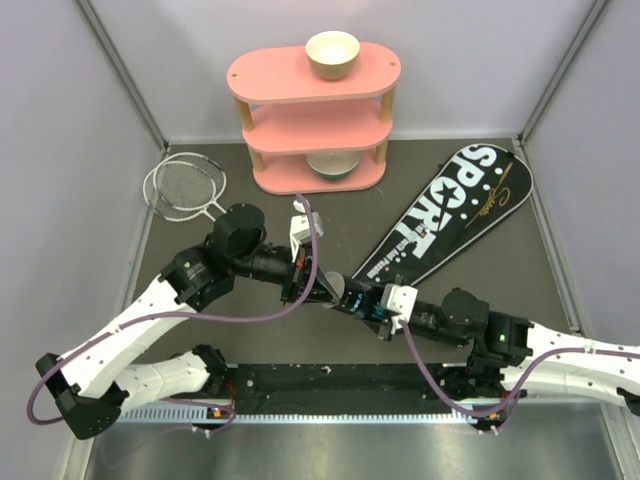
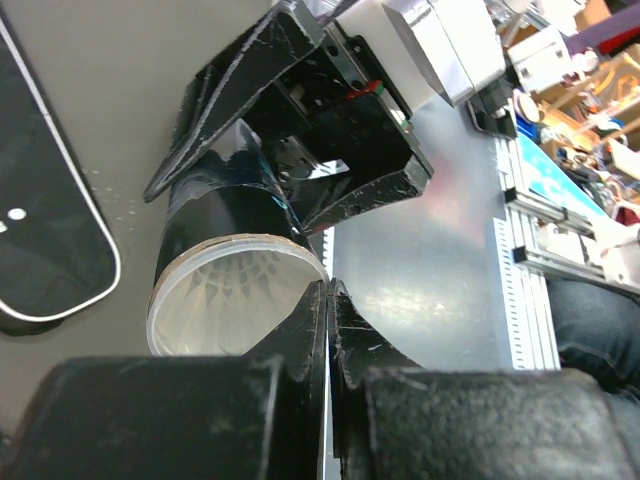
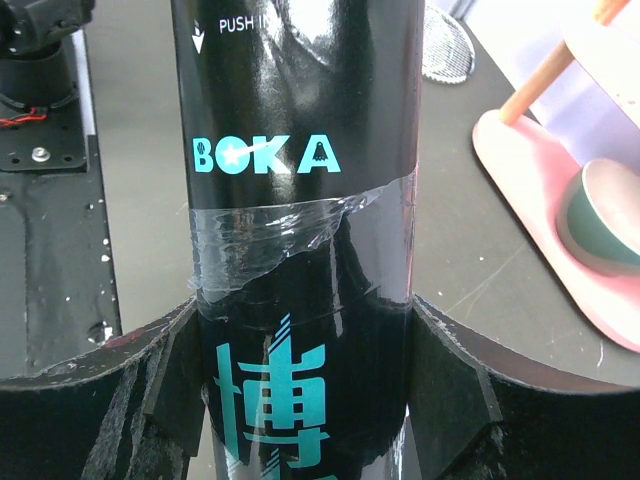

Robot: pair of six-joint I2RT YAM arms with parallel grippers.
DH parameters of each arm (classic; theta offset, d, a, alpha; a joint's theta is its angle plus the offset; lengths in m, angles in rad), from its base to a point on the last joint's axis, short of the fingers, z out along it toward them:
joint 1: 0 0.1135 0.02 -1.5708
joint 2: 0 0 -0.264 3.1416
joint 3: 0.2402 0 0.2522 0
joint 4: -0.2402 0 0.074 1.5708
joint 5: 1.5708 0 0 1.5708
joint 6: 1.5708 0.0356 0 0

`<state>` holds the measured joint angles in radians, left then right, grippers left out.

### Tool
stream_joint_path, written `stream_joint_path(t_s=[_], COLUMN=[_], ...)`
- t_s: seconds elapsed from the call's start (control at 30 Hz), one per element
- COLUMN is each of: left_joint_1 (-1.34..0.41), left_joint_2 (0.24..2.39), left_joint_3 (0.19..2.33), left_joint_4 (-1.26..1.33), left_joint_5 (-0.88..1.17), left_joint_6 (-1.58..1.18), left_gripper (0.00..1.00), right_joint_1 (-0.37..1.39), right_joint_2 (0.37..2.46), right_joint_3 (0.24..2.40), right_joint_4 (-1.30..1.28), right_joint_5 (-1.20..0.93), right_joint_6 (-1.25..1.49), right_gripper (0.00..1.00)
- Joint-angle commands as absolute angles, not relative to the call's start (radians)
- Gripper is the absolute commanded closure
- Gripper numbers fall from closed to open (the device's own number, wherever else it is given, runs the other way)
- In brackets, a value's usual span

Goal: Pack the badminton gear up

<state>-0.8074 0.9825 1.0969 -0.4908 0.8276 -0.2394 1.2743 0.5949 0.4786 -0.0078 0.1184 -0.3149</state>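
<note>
My right gripper [image 1: 368, 300] [image 3: 305, 312] grips the black tube [image 1: 343, 294] [image 3: 300, 200], lettered BOKA, and holds it above the table's middle. The tube's end [image 2: 236, 296] faces my left gripper [image 1: 312, 285] [image 2: 329, 300], whose fingers are pressed shut together at the tube's rim and hold nothing. White shuttlecock feathers [image 2: 215, 300] show inside the tube. The long black SPORT bag [image 1: 450, 215] [image 2: 40, 230] lies flat at the right back. Two silver-framed rackets [image 1: 185, 187] [image 3: 445, 45] lie at the back left.
A pink three-tier shelf [image 1: 300, 85] [image 3: 540, 170] stands at the back centre, with a cream bowl [image 1: 332, 54] on top and another [image 1: 330, 165] [image 3: 600, 215] on the lowest tier. Grey walls close in the sides and back. A black rail [image 1: 340, 385] runs along the near edge.
</note>
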Motion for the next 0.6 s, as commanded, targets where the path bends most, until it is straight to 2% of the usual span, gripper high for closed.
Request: stream_joint_path(t_s=[0.0, 0.57], left_joint_1=[-0.825, -0.85], left_joint_2=[0.996, 1.083], left_joint_3=[1.08, 1.068], left_joint_4=[-0.471, -0.448], left_joint_5=[0.949, 1.117], left_joint_6=[-0.221, -0.202], left_gripper=[1.0, 1.0], right_joint_1=[1.279, 1.279], right_joint_2=[0.549, 0.522], right_joint_3=[0.477, 0.477], right_joint_4=[0.126, 0.163], right_joint_5=[0.005, -0.167], right_joint_6=[-0.336, -0.357], right_gripper=[1.0, 1.0])
